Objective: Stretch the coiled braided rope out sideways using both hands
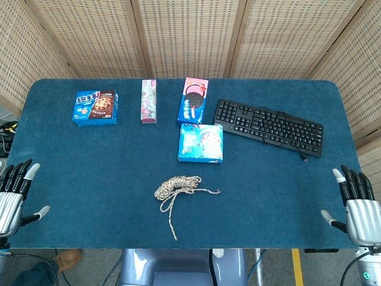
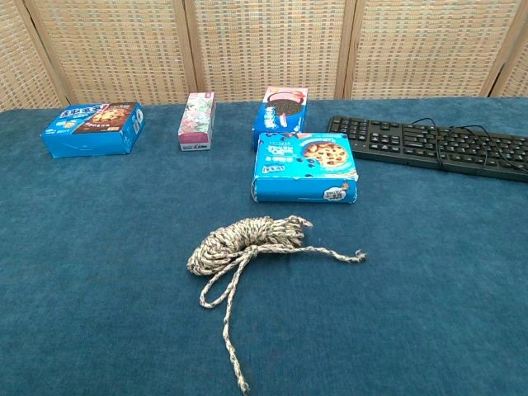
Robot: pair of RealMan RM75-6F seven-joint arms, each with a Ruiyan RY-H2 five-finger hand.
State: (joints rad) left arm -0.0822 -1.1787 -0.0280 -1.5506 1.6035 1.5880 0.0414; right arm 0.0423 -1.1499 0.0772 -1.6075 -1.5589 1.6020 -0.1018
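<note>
Rope (image 1: 177, 186) sits coiled on the blue table (image 1: 89, 179), near the front edge, roughly centred. Nothing touches it. One loose end trails right (image 2: 356, 257), the other runs down toward the front edge (image 2: 239, 384). A loop hangs off the coil's lower left.

Left hand (image 1: 13, 193) is at the table's left front corner, fingers spread and pointing level toward the back, holding nothing. Right hand (image 1: 356, 205) is at the right front corner, same pose: fingers apart, palm free. Both are well apart from the rope. Neither shows in the chest view.

Behind the rope, just beyond the coil: light blue cookie box (image 1: 200, 143), lying flat. Further back in a row: blue snack box (image 1: 95, 107) at left, narrow pink floral box (image 1: 149, 100), then Oreo box (image 1: 193, 100) with pink top, touching or nearly touching the cookie box's far edge; can't tell which from these angles. Black keyboard (image 1: 268, 126) lies angled at back right, its cable looping behind and ending near its front right corner.

Wicker screen (image 1: 190, 36) backs the table.
</note>
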